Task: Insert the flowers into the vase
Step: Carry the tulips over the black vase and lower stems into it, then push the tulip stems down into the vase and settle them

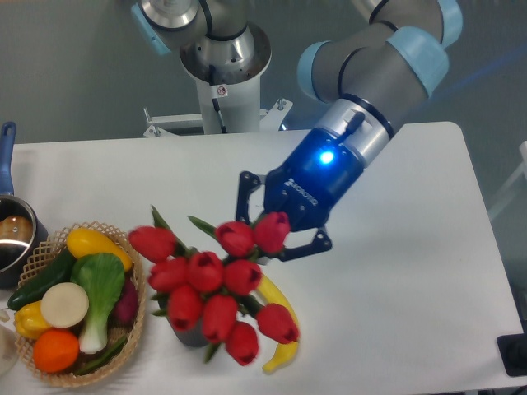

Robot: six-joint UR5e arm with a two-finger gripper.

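A grey UR5e arm with pale blue joint caps. Its wrist narrows through a silver metal ring into a black cylindrical body bearing a glowing blue light and small white lettering, too blurred to read. The black two-finger gripper [276, 230] has angular, open-frame linkages. Behind, the arm's round silver-grey base sits on a white pedestal marked with a small red-and-white sticker, a dark cable running down its front.

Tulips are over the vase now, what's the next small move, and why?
Probably tilt the bunch so the stems point down, then lower. The pincer holds the tulips in front of the vase, which the blooms mostly hide, so whether the stems are lined up with its mouth can't be told yet.
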